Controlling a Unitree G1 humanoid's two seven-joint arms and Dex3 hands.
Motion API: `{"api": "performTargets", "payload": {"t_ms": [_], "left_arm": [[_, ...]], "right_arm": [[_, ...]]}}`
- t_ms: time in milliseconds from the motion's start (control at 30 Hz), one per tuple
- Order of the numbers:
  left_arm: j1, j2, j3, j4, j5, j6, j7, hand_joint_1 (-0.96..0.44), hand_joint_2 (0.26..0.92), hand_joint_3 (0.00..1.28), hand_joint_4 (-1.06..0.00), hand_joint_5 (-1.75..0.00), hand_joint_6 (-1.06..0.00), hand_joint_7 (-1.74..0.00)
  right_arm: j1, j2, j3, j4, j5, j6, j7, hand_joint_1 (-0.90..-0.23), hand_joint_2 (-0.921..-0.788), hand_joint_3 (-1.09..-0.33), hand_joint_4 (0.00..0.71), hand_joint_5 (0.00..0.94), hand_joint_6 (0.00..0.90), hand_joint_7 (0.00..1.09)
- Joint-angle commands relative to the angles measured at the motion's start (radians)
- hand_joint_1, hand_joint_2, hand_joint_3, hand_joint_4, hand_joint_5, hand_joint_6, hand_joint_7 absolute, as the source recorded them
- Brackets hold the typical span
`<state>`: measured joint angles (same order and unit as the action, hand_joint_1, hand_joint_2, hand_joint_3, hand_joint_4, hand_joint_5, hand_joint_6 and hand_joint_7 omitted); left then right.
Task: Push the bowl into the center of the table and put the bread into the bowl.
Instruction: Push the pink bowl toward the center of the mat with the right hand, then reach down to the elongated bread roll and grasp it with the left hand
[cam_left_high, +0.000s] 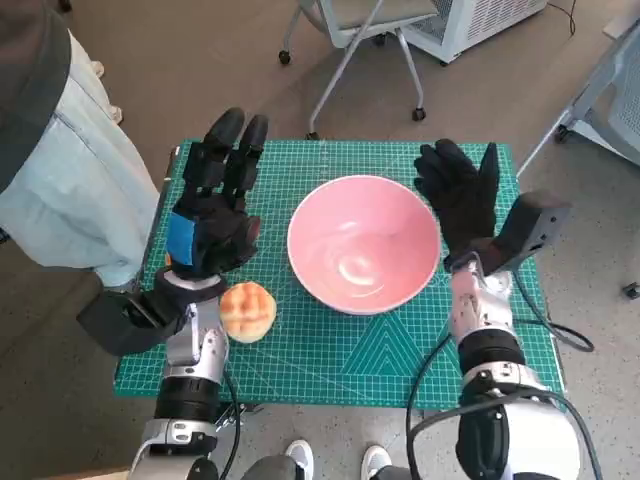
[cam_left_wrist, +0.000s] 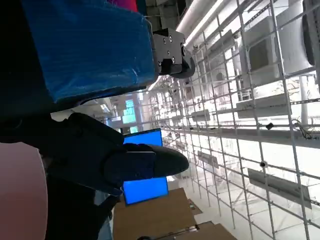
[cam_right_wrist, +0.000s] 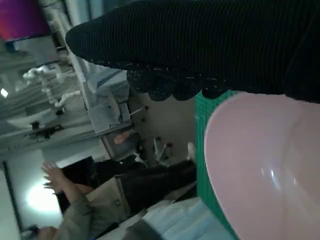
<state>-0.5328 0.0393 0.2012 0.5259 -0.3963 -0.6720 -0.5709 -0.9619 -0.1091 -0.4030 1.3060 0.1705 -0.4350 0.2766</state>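
Note:
A big pink bowl (cam_left_high: 364, 243) stands empty near the middle of the green cutting mat (cam_left_high: 340, 350); its rim (cam_right_wrist: 260, 165) also fills part of the right wrist view. A round golden bread roll (cam_left_high: 247, 310) lies on the mat left of the bowl, toward the front. My left hand (cam_left_high: 215, 195) is raised above the mat's left side, fingers spread and pointing away, holding nothing; the bread sits just below its wrist. My gloved right hand (cam_left_high: 462, 190) is open beside the bowl's right rim, fingers upward. Whether it touches the rim is unclear.
A person in pale jeans (cam_left_high: 70, 180) stands close at the mat's left edge. A wheeled chair base (cam_left_high: 350, 60) and a white unit (cam_left_high: 470, 25) are beyond the table. Shoes (cam_left_high: 300, 458) show at the front edge. A person (cam_right_wrist: 75, 210) appears in the right wrist view.

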Motion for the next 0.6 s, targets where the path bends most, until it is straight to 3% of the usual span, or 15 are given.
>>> {"api": "performTargets", "payload": {"t_ms": [33, 200, 433, 600], "left_arm": [[0.011, 0.004, -0.008, -0.020, 0.013, -0.011, 0.006, -0.47, 0.921, 0.41, -0.09, -0.09, 0.00, -0.47], [0.005, 0.007, -0.014, -0.029, 0.026, -0.007, 0.017, -0.47, 0.921, 0.40, -0.09, -0.08, 0.00, -0.48], [-0.004, 0.008, -0.027, -0.041, 0.051, -0.007, 0.036, -0.48, 0.921, 0.40, -0.10, -0.08, 0.00, -0.49], [-0.014, 0.008, -0.040, -0.040, 0.064, -0.008, 0.040, -0.50, 0.921, 0.40, -0.10, -0.07, 0.00, -0.49]], "right_arm": [[0.021, -0.031, 0.032, -0.021, -0.033, -0.088, -0.011, -0.572, -0.921, -0.824, 0.109, 0.005, 0.192, 0.14], [0.045, -0.040, 0.062, -0.064, -0.045, -0.214, 0.016, -0.603, -0.921, -0.808, 0.131, 0.013, 0.194, 0.14], [0.106, -0.047, 0.096, -0.163, -0.017, -0.381, 0.137, -0.640, -0.921, -0.786, 0.138, 0.012, 0.196, 0.15], [0.150, -0.050, 0.124, -0.239, -0.009, -0.459, 0.181, -0.649, -0.921, -0.780, 0.141, 0.011, 0.196, 0.16]]}}
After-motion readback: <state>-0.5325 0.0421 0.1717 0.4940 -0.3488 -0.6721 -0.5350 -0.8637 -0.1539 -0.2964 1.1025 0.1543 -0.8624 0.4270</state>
